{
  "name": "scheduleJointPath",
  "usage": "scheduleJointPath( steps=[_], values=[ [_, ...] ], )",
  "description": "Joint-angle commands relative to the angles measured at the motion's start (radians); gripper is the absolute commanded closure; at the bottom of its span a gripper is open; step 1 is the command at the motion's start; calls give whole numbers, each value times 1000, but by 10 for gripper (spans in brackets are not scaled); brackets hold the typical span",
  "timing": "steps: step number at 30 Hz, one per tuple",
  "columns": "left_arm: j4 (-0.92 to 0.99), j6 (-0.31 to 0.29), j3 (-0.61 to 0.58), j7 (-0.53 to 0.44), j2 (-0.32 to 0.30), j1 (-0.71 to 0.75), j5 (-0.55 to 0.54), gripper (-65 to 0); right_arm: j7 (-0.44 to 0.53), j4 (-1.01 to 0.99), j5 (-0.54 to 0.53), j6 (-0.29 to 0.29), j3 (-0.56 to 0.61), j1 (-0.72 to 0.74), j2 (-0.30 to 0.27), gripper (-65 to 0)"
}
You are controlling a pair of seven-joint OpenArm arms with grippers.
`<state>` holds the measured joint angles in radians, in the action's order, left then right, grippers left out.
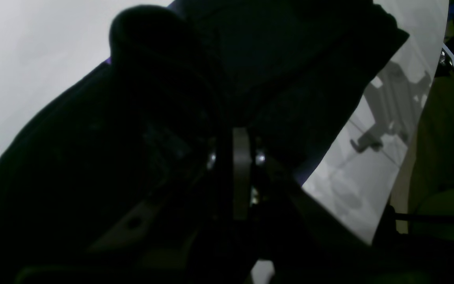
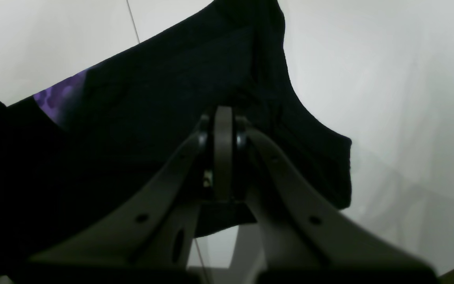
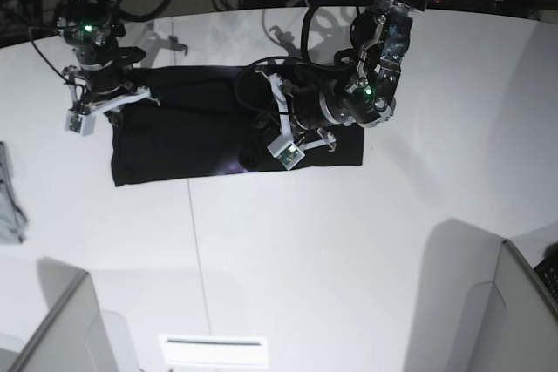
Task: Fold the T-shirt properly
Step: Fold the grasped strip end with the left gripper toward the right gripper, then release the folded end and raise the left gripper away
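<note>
T-shirt cloth pinched in left gripper: right gripper jaws together, empty, above black fabric beside a sleeve edge, left gripper jaws clamped on a bunched fold. Garment lies as a dark band across the white table; grey cloth well apart at table edge.

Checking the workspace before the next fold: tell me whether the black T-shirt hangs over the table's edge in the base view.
No. The T-shirt lies wholly on the white table, with bare tabletop showing around it on every side.

T-shirt middle — hidden by left arm | left pincer tips — buried in cloth
</note>
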<state>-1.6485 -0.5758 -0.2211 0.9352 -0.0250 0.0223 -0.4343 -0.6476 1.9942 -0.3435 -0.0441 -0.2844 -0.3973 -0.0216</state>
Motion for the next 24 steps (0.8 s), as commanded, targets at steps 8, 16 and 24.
scheduleJointPath(
  steps=[8,16,24],
  values=[
    [-14,-6,-7,-20,3,-12,-21,0,24,18,-6,3,-3,2,-7,0],
    [-14,-6,-4,-23,3,-9,-21,-163,24,18,-6,3,-3,1,-5,0],
    [-17,-6,-10,-25,36,-15,-21,-429,24,18,-6,3,-3,1,-7,0]
  ],
)
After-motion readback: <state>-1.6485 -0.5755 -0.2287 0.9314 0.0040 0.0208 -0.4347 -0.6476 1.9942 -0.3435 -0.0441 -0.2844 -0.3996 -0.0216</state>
